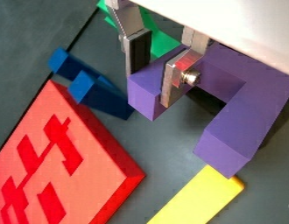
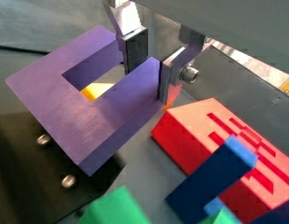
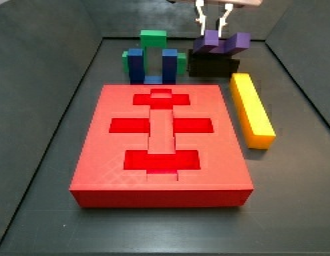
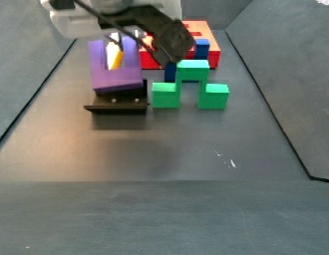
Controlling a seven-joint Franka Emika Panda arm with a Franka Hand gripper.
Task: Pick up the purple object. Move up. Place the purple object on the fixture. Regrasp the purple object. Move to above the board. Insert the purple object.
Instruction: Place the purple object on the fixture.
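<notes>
Board nearest in side view, slots empty. Yellow bar beside it. Behind: blue-green cluster, then fixture at back with purple object resting on top. Gripper at purple object; fingers narrow, straddling one prong, pads appear to touch it, firm clamp not certain. Judged step: placing on fixture or regrasp. Next: secure grip, lift clear, carry above board.

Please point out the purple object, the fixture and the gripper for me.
purple object [image 1: 246, 109], wrist view, on its outer prong.
fixture [image 4: 118, 106], side view, on its dark front face.
gripper [image 1: 158, 68], wrist view, midway between the fingertips, astride one purple prong.
</notes>
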